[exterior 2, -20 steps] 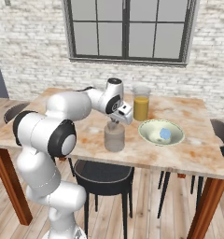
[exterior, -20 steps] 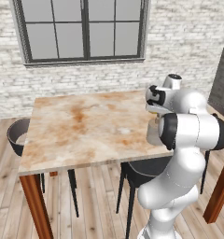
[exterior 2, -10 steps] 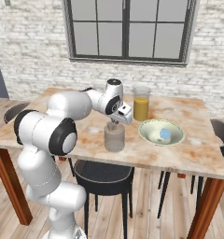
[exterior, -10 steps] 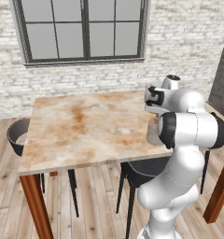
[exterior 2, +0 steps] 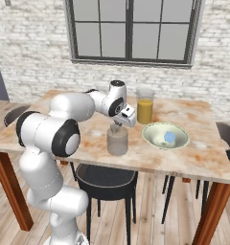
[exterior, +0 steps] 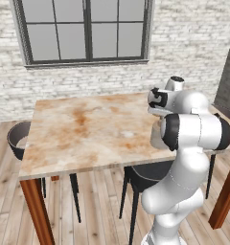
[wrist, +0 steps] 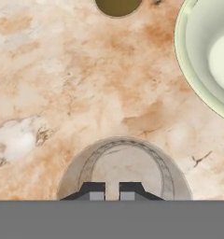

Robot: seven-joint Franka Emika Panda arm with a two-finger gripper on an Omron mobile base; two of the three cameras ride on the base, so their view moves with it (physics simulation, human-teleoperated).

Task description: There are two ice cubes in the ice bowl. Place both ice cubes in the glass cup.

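Note:
My gripper (exterior 2: 118,127) hangs straight down over the mouth of the glass cup (exterior 2: 117,141), a short clear tumbler near the table's front edge. In the hand view the cup (wrist: 125,163) lies directly below and its bottom looks bare. The two fingertips (wrist: 93,191) stand only a sliver apart, with nothing held between them. To the right sits the ice bowl (exterior 2: 153,134), whose rim (wrist: 186,70) also crosses the hand view. One pale blue ice cube (exterior 2: 169,137) lies in it.
A taller glass (exterior 2: 145,106), orange in its lower half, stands just behind the cup and bowl. The marbled table (exterior 2: 203,153) ends close in front of the cup. Dark chairs (exterior 2: 105,175) are tucked under the table's sides.

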